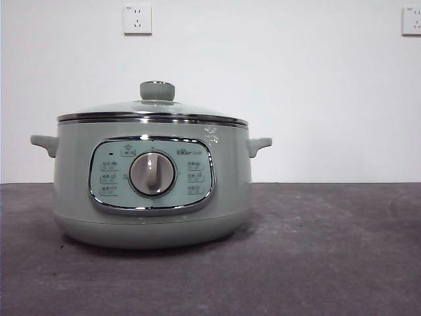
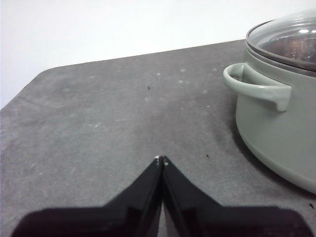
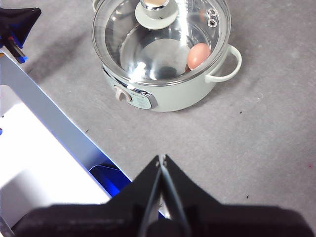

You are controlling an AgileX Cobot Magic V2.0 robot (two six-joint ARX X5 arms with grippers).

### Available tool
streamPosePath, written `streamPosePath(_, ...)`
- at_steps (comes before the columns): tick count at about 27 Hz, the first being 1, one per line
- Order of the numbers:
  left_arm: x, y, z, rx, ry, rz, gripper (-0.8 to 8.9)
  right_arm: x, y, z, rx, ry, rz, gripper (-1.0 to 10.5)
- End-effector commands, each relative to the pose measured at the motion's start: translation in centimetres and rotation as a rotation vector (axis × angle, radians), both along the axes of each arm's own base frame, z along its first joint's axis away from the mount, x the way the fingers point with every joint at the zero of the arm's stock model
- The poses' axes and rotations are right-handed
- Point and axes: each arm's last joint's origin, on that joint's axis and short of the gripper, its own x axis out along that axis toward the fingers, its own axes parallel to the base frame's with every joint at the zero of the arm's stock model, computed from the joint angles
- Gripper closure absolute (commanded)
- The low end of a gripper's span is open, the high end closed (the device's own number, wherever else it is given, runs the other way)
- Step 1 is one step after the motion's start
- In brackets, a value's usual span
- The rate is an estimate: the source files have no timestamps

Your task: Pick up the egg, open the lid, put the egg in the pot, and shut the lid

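The pale green pot (image 1: 152, 191) stands on the grey table with its glass lid (image 1: 151, 108) seated on the rim. The right wrist view looks down on the pot (image 3: 173, 94) and lid (image 3: 158, 34); the brown-orange egg (image 3: 198, 55) lies inside the pot, seen through the glass. My right gripper (image 3: 162, 158) is shut and empty, high above the table in front of the pot. My left gripper (image 2: 161, 160) is shut and empty, low over the table beside the pot's handle (image 2: 256, 89). Neither arm shows in the front view.
A white and blue structure (image 3: 44, 148) lies along the table edge in the right wrist view, with a black tip (image 3: 15, 24) near it. Wall sockets (image 1: 137, 20) sit on the white wall behind. Grey table (image 1: 329, 250) extends to the pot's right.
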Motion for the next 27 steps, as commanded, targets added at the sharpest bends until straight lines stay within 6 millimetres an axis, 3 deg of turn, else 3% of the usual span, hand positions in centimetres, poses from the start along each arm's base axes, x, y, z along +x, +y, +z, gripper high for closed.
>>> streamPosePath(1, 0.1, 0.0, -0.5, -0.010, 0.010, 0.006, 8.16, -0.3, -0.6, 0.0, -0.015, -0.018, -0.006, 9.5)
streamPosePath(6, 0.1, 0.0, -0.5, -0.010, 0.013, 0.006, 8.16, -2.1, -4.6, 1.9, 0.190, -0.278, -0.125, 9.5)
streamPosePath(9, 0.1, 0.0, -0.5, -0.010, 0.013, 0.006, 8.16, -3.5, -6.7, 0.3, 0.279, -0.454, -0.240, 9.5)
streamPosePath(14, 0.1, 0.0, -0.5, -0.010, 0.013, 0.006, 8.16, -4.0, -7.8, -6.9, 0.295, -0.680, -0.328, 9.5)
streamPosePath(23, 0.1, 0.0, -0.5, -0.010, 0.013, 0.006, 8.16, -2.5, -7.7, -18.7, 0.348, -0.739, -0.353, 9.5)
streamPosePath(27, 0.1, 0.0, -0.5, -0.010, 0.014, 0.006, 8.16, -2.2, -7.7, -22.6, 0.371, -0.732, -0.377, 9.5)
